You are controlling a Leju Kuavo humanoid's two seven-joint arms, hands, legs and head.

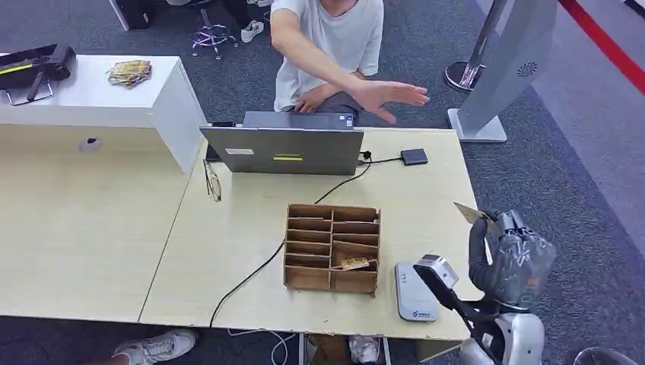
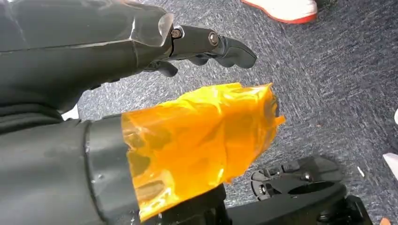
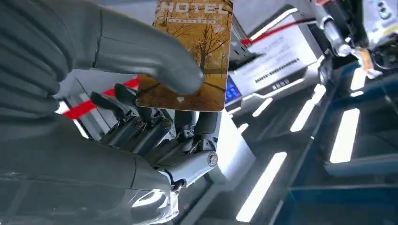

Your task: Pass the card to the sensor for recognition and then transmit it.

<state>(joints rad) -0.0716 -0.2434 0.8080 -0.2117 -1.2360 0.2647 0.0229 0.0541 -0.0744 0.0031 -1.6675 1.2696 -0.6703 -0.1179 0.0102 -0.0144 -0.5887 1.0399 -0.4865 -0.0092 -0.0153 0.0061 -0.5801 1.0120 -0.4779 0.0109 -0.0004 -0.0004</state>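
My right hand [image 1: 511, 260] is raised off the table's right edge and pinches a card [image 1: 472, 214] that sticks up and to the left from its fingers. In the right wrist view the card [image 3: 196, 56] is a golden hotel card with autumn trees, pressed by the grey thumb [image 3: 155, 63] against the dark fingers [image 3: 150, 133]. The white card sensor [image 1: 414, 293] lies flat near the table's front edge, left of the hand and below it. A person sits behind the laptop with one hand [image 1: 389, 96] stretched out over the far edge. My left hand [image 2: 155, 117] hangs above carpet, holding nothing, its thumb wrapped in orange tape.
A cardboard compartment box [image 1: 332, 247] holding one card stands mid-table beside the sensor. A grey laptop [image 1: 285, 149], a small black box [image 1: 414, 157], cables and glasses [image 1: 211, 181] lie further back. A white kiosk [image 1: 506, 61] stands on the floor at the far right.
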